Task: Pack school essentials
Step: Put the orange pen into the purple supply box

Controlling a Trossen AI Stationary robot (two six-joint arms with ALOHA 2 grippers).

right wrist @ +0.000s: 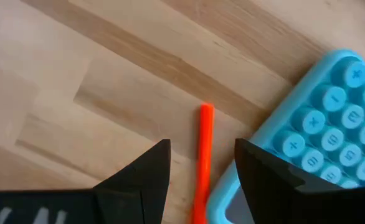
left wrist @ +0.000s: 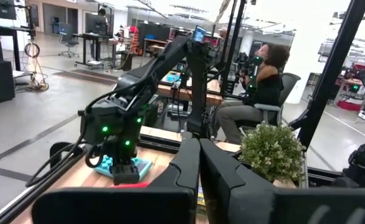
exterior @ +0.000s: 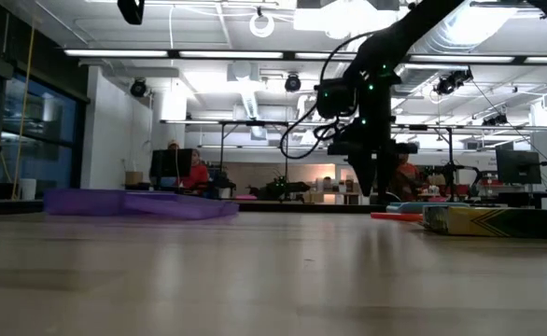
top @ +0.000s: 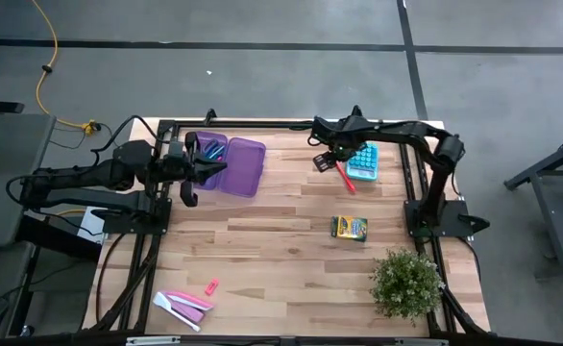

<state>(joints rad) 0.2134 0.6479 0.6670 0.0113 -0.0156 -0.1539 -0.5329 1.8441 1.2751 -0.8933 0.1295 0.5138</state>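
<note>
The red pencil lies flat on the table against the left side of a light-blue calculator. My right gripper hangs over the pencil's far end, open, with one finger on each side of the orange-red shaft and touching nothing. It also shows in the low view. My left gripper is shut and hovers high over the open purple case, which has blue pieces in its left half. The crayon box lies flat at centre-right. A pink marker and a pink and white bundle lie near the near-left corner.
The small bushy plant stands at the near-right corner. A black frame runs along the table's edges. Bare wood lies between the case, the crayon box and the near edge. People sit in the room beyond the table.
</note>
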